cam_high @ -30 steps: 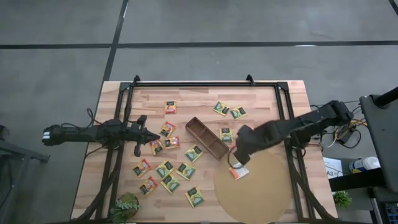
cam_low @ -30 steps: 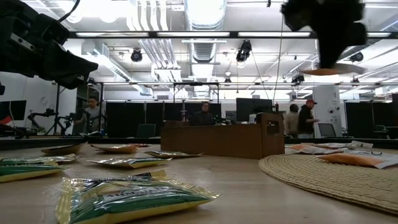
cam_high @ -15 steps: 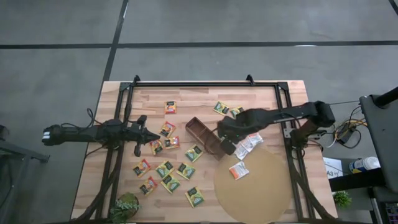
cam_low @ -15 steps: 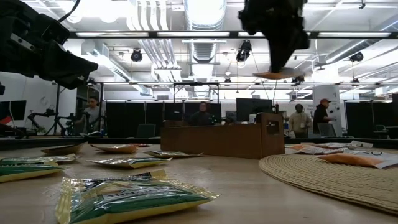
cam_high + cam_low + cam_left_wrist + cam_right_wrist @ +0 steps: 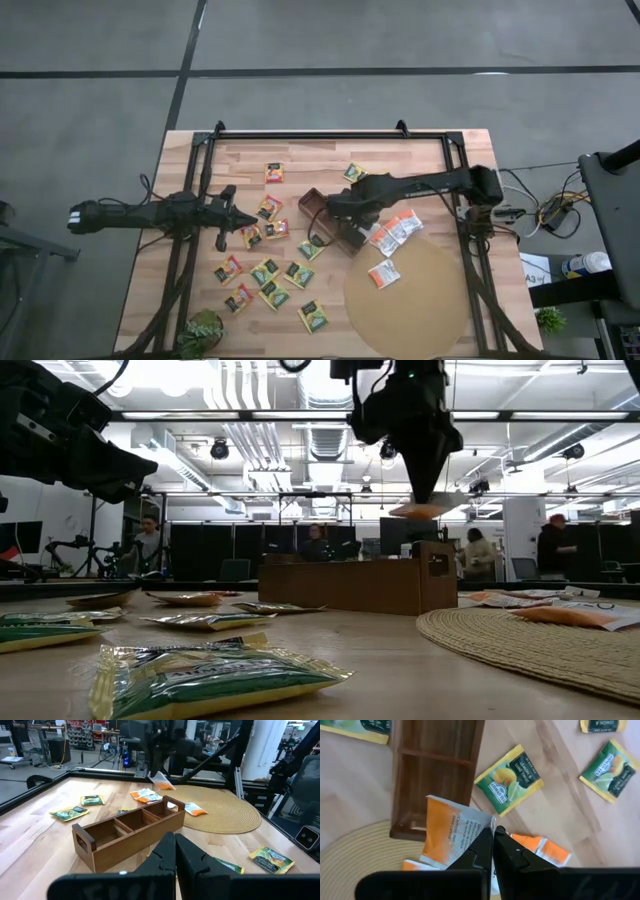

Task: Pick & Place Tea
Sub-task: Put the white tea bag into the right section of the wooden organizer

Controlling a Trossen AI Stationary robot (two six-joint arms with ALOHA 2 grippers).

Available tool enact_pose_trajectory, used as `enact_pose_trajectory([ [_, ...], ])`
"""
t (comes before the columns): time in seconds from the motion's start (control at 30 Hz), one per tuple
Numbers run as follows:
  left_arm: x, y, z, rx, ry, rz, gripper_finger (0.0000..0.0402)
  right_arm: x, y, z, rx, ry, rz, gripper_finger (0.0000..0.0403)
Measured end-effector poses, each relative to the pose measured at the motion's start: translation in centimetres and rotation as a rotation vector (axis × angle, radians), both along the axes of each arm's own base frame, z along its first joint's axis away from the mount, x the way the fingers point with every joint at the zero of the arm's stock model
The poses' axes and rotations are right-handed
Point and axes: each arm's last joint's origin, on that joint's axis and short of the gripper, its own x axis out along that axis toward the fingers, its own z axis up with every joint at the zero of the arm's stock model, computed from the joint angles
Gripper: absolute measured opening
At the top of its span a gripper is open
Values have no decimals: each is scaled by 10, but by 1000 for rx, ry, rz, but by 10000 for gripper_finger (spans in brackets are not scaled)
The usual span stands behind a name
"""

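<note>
A brown wooden box [image 5: 318,203] with compartments lies mid-table; my right gripper [image 5: 337,212] hangs above it, shut on a white-and-orange tea sachet [image 5: 451,834]. The same sachet [image 5: 420,510] shows above the box [image 5: 355,586] in the low view. My left gripper [image 5: 246,220] waits shut at the table's left, fingers [image 5: 175,851] pointing level at the box [image 5: 131,831]. Several green-yellow and orange-red sachets [image 5: 268,281] lie flat on the wood, left of the box. More white-and-orange sachets [image 5: 383,273] lie on the round tan mat [image 5: 420,305]. My right gripper pinches the sachet's white edge [image 5: 485,826] between its two fingers, coming from above and pointing down. The sachet sticks out to one side under the fingertips, roughly level, lifted clear above the box.
White-and-orange sachets [image 5: 396,230] lie at the mat's far edge. Green-yellow sachets [image 5: 354,172] lie beyond the box. A small potted plant [image 5: 203,332] stands at the near left corner. Black frame rails [image 5: 460,200] run along the table's sides. People stand in the room behind.
My right gripper has carried the sachet from over the mat toward the table's left and a little toward the far edge. It now hangs above the box and has rolled about its downward axis on the way. It stayed shut on the sachet.
</note>
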Motion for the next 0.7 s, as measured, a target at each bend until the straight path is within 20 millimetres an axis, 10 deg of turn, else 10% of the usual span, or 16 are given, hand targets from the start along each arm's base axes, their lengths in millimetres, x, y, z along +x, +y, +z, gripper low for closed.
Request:
enact_pose_trajectory([
  [0.7, 0, 0, 0, 0, 0, 0, 0, 52, -12, -23, -54, 181, 34, 8],
])
